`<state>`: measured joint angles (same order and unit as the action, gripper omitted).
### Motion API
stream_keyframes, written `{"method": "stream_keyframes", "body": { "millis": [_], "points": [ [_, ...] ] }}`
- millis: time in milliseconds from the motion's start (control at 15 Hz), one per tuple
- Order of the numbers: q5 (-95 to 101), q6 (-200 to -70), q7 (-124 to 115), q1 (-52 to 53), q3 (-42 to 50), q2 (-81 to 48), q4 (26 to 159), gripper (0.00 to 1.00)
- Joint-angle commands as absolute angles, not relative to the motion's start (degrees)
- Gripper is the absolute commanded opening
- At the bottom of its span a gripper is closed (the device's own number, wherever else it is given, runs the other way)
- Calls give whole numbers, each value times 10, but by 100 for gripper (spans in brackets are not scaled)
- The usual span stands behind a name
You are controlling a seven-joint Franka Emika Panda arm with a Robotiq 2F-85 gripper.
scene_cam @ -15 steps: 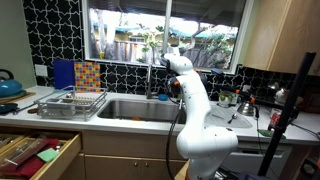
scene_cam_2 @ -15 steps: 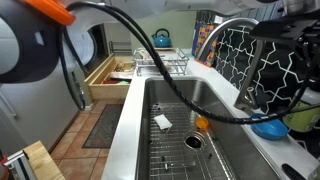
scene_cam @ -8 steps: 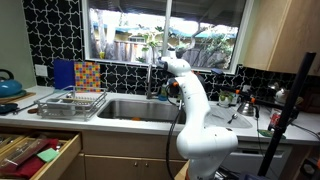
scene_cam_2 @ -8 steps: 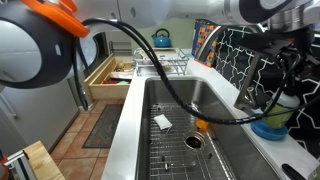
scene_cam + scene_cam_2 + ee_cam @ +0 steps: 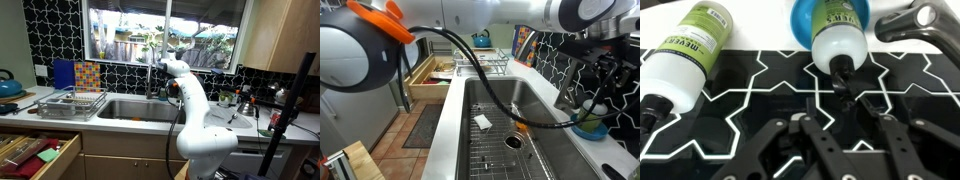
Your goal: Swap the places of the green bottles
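In the wrist view the gripper (image 5: 847, 148) fills the lower edge, its jaws spread wide and holding nothing. Just above it, at upper centre, one green-labelled bottle (image 5: 834, 32) points its dark cap (image 5: 844, 72) toward the fingers (image 5: 805, 140), with a blue bowl (image 5: 800, 15) behind it. A second green-labelled bottle (image 5: 695, 50) lies at upper left, well apart, on the white counter. A dark faucet (image 5: 912, 20) crosses the upper right.

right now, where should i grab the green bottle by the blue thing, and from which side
Probably the round body of the green bottle, behind its narrow black pump. Come straight in from the open gripper: the pump points at it and both flanks look free.
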<state>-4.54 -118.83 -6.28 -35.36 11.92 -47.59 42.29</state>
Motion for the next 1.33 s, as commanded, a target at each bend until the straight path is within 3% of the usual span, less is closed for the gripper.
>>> {"method": "stream_keyframes", "body": {
  "millis": [0, 200, 800, 1267],
  "points": [
    [-53, -1197, -54, -360, 115, -451, 436, 80],
    [-13, -1150, -110, -345, 155, -422, 445, 99],
    [71, -873, -154, -296, 215, -303, 499, 100],
    [61, -910, -166, -266, 205, -187, 611, 100]
  ]
}}
